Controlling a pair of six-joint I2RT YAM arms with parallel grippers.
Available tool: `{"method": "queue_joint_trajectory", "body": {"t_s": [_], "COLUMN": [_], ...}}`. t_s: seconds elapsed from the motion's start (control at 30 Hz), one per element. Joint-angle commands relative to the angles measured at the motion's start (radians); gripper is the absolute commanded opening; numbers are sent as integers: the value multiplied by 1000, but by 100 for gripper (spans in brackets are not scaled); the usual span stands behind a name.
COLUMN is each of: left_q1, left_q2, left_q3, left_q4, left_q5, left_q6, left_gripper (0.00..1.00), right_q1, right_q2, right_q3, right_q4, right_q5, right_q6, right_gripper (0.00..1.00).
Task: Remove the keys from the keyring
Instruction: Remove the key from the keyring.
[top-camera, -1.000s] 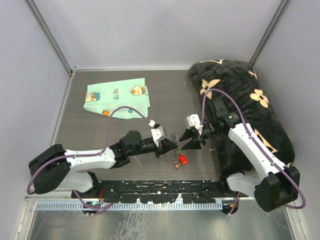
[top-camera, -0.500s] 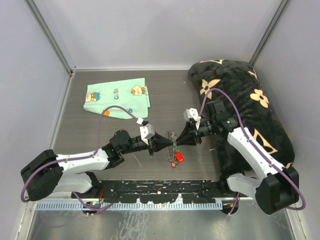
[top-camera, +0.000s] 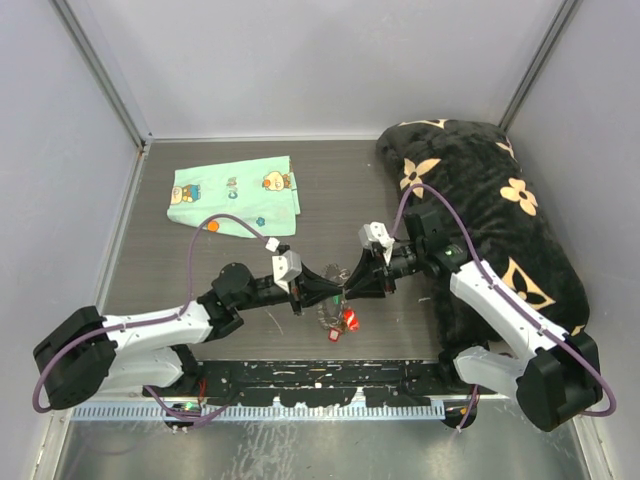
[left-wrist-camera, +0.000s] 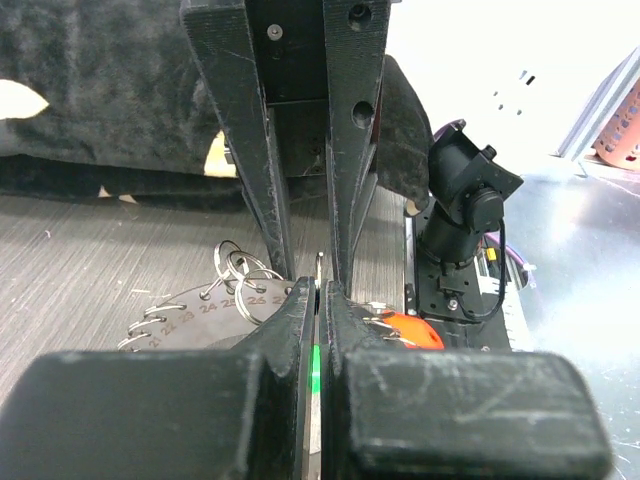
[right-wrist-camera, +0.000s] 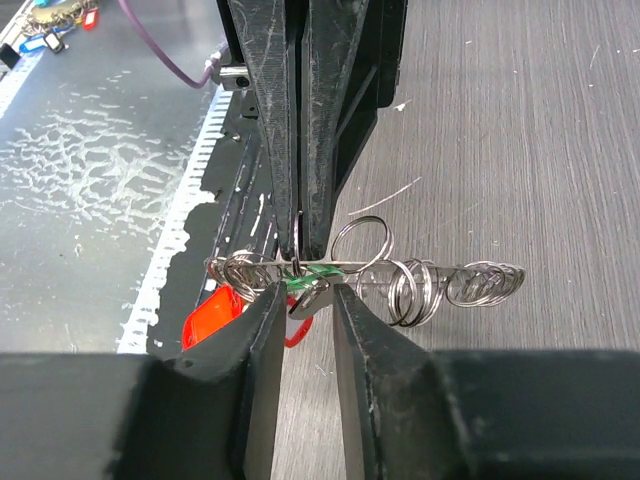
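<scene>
The keyring hangs edge-on above the table between both grippers, fringed with small split rings; in the left wrist view it is a grey plate with numbered holes. My left gripper is shut on its thin edge, meeting it from the left. My right gripper comes from the right, jaws narrowed on a small silver key under the ring. A red-headed key and a green one dangle below; the bunch of keys hangs low in the top view.
A mint-green printed cloth lies at the back left. A large black cushion with cream flowers fills the right side, under the right arm. The black mounting rail runs along the near edge.
Both grippers and the keyring have shifted slightly left. The right jaws have narrowed around the key. The left arm has drawn back while the right arm reached further in.
</scene>
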Motion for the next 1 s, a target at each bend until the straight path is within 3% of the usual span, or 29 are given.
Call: {"method": "queue_joint_trajectory", "body": {"t_s": [0.0, 0.23, 0.63, 0.97], "left_q1": [9, 11, 11, 12], "left_q2": [-55, -59, -31, -57], "left_q3": [-4, 0, -14, -38], "left_q4": [110, 109, 209, 191], "left_q5": [-5, -7, -21, -51], "left_q6": [8, 5, -34, -25], "left_gripper": [0, 0, 0, 0], "right_q1": [19, 56, 82, 64], "right_q2": [-10, -17, -36, -62], "right_q3": [-4, -38, -53, -14], "right_q4": [56, 119, 197, 141], "right_q5": [-32, -25, 33, 84], "right_q6": [31, 56, 104, 77], "right_gripper": [35, 39, 33, 30]}}
